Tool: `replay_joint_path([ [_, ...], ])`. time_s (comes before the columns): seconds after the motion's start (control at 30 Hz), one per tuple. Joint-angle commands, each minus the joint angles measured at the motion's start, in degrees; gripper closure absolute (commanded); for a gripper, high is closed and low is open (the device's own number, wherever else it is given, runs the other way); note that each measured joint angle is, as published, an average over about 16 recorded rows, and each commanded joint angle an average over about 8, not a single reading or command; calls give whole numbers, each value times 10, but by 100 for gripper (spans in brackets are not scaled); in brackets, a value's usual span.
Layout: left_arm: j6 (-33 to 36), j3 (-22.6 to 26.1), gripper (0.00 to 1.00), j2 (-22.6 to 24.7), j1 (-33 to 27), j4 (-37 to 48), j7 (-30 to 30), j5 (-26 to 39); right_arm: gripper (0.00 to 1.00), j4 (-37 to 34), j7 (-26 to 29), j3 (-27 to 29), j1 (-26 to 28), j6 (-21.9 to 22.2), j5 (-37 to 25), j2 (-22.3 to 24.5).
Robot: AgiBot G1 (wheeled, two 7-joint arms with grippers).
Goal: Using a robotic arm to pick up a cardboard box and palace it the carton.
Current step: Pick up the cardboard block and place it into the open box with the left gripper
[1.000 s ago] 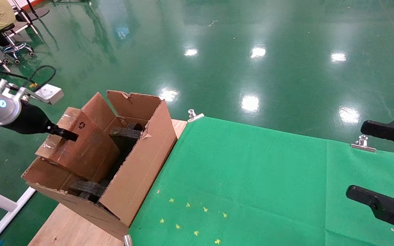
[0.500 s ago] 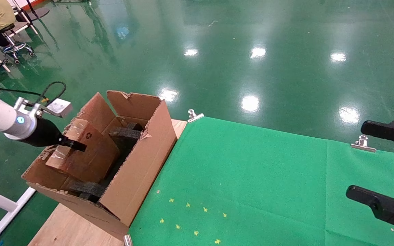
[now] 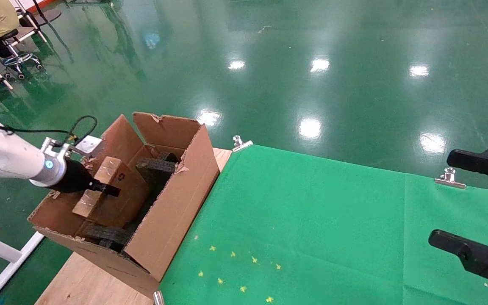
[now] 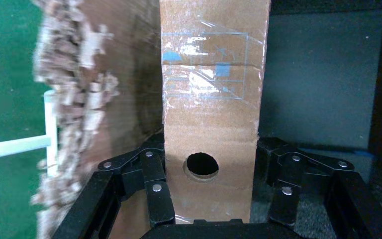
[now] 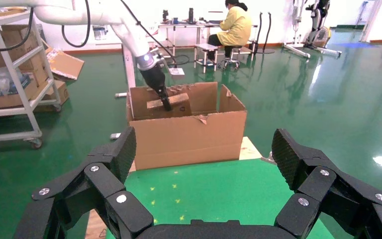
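The robotic arm (image 3: 6, 159) reached in from the left of the head view, and the left gripper (image 3: 100, 189) was clamped on the cardboard box (image 3: 115, 192), which sat tilted inside the carton (image 3: 172, 212), its lower end down among the black foam blocks (image 3: 155, 166) and its upper corner about level with the torn rim. In the left wrist view the box (image 4: 211, 114) stood between the two black fingers (image 4: 154, 184), one pressed to each long side, with the round hole (just above the gripper's palm) facing the camera and clear tape glinting across the panel farther up. A ragged carton flap (image 4: 79, 114) rose just beside the box on one side. The carton rested at the left end of the wooden table (image 3: 87, 284), on bare wood beside the green cloth (image 3: 311, 220), which metal clips (image 3: 240, 143) pinned at the far edge. At the right of the head view the right gripper (image 3: 477, 207) hung well apart from the carton, over the cloth's right edge; its fingers (image 5: 114, 154) were spread wide with nothing between them, and it looked back toward the carton (image 5: 189, 132) and the working arm (image 5: 144, 55).
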Motion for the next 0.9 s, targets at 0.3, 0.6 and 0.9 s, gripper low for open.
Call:
replay_joint_path([
  [0.3,-28,-11,100,11,38,0,-10,-16,0,0,0,0,0,0,0,0],
  [0.6,-43,-14,20,16,53,2,-21,-21,0,0,0,0,0,0,0,0],
  [0.9,-42,-14,0,16,52,3,-20,-20,0,0,0,0,0,0,0,0],
])
